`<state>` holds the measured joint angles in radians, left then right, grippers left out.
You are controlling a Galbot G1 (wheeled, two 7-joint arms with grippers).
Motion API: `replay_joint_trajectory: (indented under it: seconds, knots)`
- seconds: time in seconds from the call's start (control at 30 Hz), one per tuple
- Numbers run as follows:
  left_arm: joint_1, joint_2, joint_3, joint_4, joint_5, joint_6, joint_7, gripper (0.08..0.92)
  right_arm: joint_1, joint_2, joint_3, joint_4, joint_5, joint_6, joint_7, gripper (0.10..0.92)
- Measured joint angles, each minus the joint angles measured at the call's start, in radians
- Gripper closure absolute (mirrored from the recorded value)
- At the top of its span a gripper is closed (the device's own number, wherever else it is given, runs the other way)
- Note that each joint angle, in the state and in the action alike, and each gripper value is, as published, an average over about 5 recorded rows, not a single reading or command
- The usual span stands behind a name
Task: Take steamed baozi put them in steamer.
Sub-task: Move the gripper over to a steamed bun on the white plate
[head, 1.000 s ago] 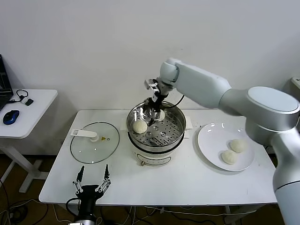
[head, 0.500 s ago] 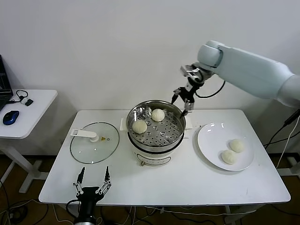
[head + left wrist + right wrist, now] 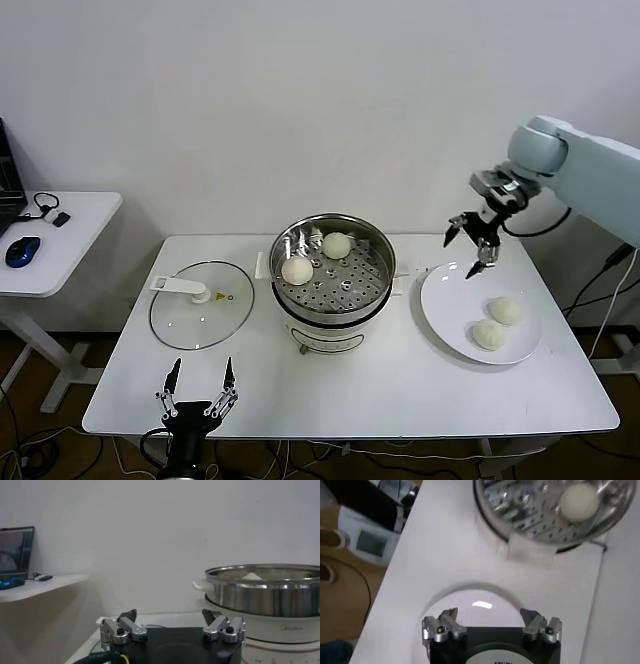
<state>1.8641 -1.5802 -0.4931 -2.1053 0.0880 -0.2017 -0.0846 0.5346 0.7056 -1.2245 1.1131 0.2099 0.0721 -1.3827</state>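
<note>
The steel steamer stands mid-table on its white base, with two white baozi on its perforated tray. Two more baozi lie on the white plate to the right. My right gripper hangs open and empty above the plate's back-left edge. In the right wrist view, that gripper is over the plate, with the steamer and one baozi beyond. My left gripper rests open and empty by the table's front edge.
A round glass lid with a white handle lies flat left of the steamer. A white side table with a blue mouse stands farther left. In the left wrist view the steamer rises ahead of the left gripper.
My right gripper left a second baozi in the steamer, then swung right, open and empty, to above the plate. The left arm has not moved.
</note>
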Motion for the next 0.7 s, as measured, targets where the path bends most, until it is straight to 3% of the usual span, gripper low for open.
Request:
replay_joint_trajectory:
  seconds: [0.3, 0.7]
  knots:
    - [0.005, -0.001, -0.004, -0.001, 0.0, 0.0, -0.001, 0.177, -0.16, -0.044, 0.127, -0.021, -0.165, 0.032, -0.012, 0.203]
    - [-0.002, -0.002, -0.005, 0.013, -0.002, 0.005, -0.001, 0.177, -0.348, -0.067, 0.246, -0.065, -0.275, 0.044, -0.012, 0.203]
